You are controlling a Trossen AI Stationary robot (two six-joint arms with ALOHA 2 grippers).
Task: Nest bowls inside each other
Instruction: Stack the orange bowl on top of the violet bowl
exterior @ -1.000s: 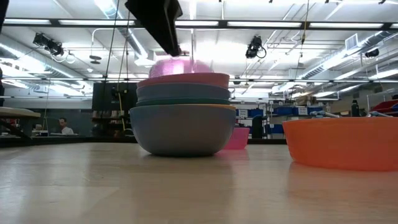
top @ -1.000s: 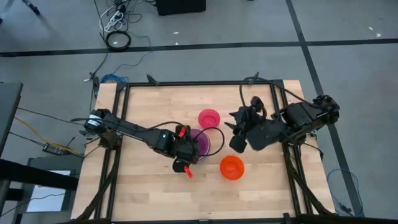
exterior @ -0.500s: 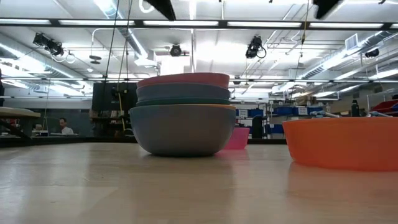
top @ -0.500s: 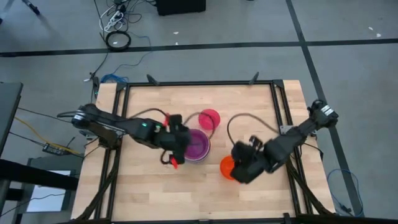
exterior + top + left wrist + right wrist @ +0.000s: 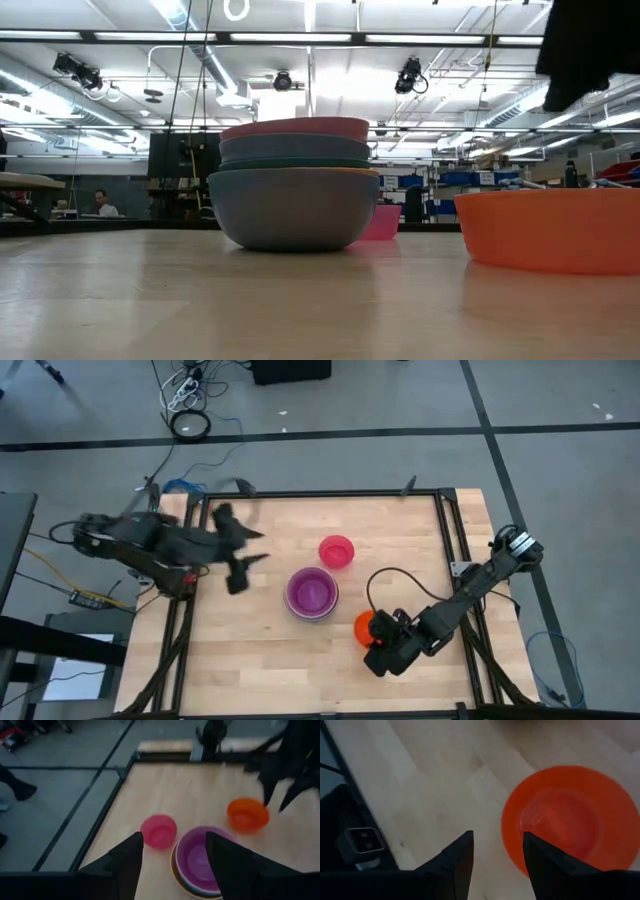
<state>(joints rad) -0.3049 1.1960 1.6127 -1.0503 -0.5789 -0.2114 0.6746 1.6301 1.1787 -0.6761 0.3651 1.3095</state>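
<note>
A stack of nested bowls [image 5: 312, 593] with a purple bowl [image 5: 202, 857] on top rests on its base at the table's middle; in the low view the stack [image 5: 295, 185] shows grey-blue and pink rims. A magenta bowl [image 5: 337, 550] stands alone just beyond it. An orange bowl [image 5: 366, 624] stands to the stack's right, nearer the front. My right gripper [image 5: 378, 650] hangs open over the orange bowl's near rim [image 5: 520, 845], clear of it. My left gripper [image 5: 245, 568] is open and raised near the table's left edge, with nothing between its fingers [image 5: 127, 862].
A black metal frame [image 5: 440, 520] runs round the wooden table. Bare tabletop lies along the near edge and at the far left. Cables trail on the floor beyond the far edge. A person sits far off in the room behind the low view.
My left gripper has risen and drawn back from the stack toward the table's left edge. The purple bowl, which stood high over the stack, has sunk into it. My right gripper has swung from the far right toward the near edge and come down over the orange bowl, turning as it went.
</note>
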